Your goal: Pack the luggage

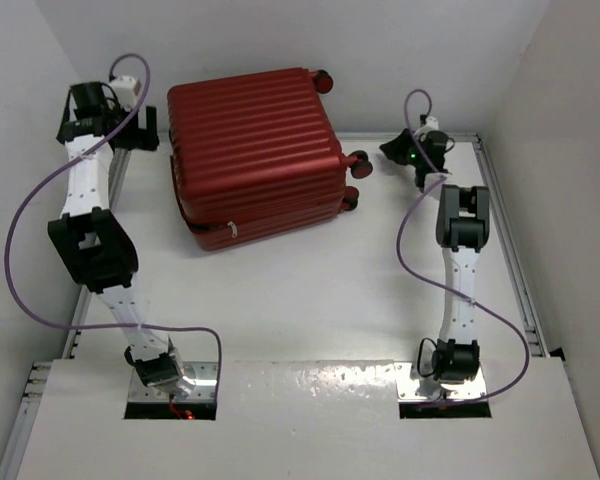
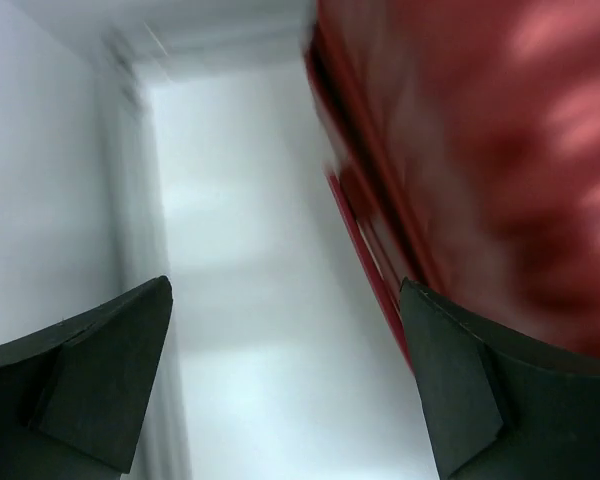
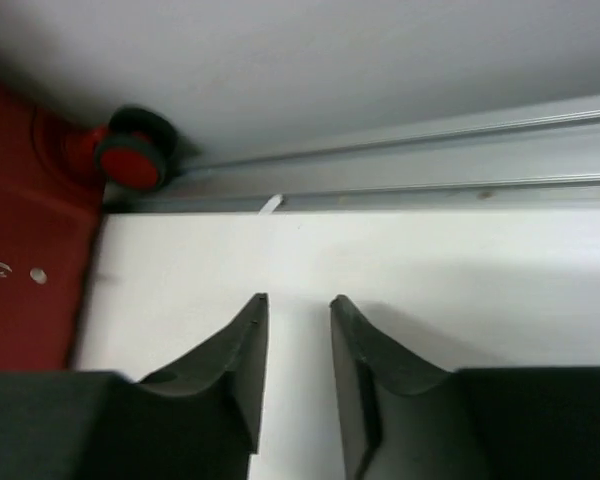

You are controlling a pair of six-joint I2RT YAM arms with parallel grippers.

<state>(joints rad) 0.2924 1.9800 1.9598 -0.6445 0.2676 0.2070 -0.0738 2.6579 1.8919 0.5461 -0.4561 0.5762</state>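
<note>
While the closed luggage (image 1: 255, 155) lies flat in the upper middle of the overhead frame, the left gripper (image 2: 285, 290) beside its left edge gapes wide and empty, and the right gripper (image 3: 298, 300), near a wheel (image 3: 130, 155), stands narrowly parted, holding nothing.

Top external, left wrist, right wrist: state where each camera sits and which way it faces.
Top external: above and behind the bases, looking down on the white table, dark red ribbed hard-shell suitcase, left arm and right arm.
Left wrist: on the left arm, facing past its wide-open jaws along the suitcase's side; blurred.
Right wrist: on the right arm, facing down past slightly parted jaws at table, metal rail and red-and-black suitcase wheel.
Shared: all three show the suitcase.
</note>
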